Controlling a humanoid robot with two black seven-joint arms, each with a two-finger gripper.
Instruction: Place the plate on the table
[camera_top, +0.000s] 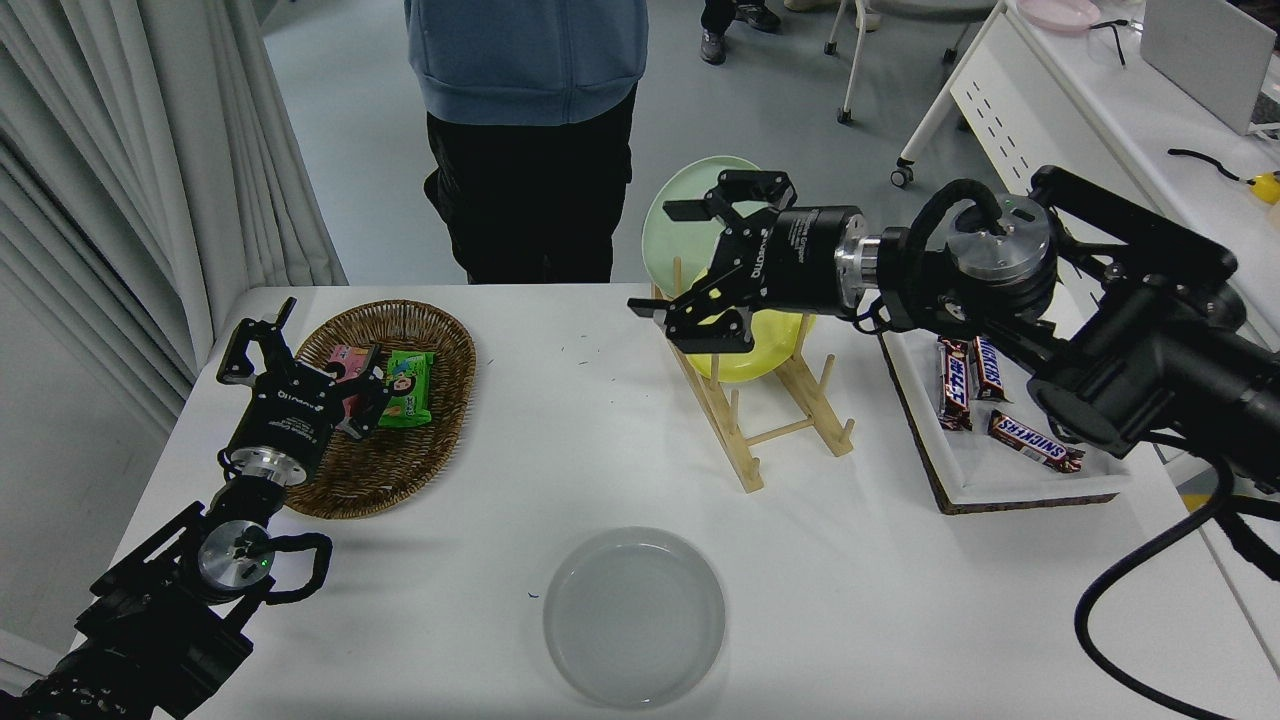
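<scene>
Your grey plate (633, 617) lies flat on the white counter (900, 590), near its front edge and roughly centred, with nothing touching it. Your right claw (700, 260) hangs well apart from it, up at the far side in front of the wooden rack (760, 420); its fingers (715, 330) are spread and grip nothing. Behind that claw you see the yellow plate (745, 355) standing on edge in the rack, and the pale green plate (675, 225) upright behind that, both partly hidden by the claw body. Right of the rack sits a white tray (1010, 485) holding Snickers bars (1035, 441). Your left claw (295, 345) is parked at the lower left, pointing over the wicker basket (420, 455), fingers spread, holding nothing. The basket carries a green packet (405, 388) and a pink one (348, 360) beside it. A person (525, 130) in a blue top and dark trousers stands at the counter's far side, hands out of view. A second white desk (1120, 200) runs along the right.
</scene>
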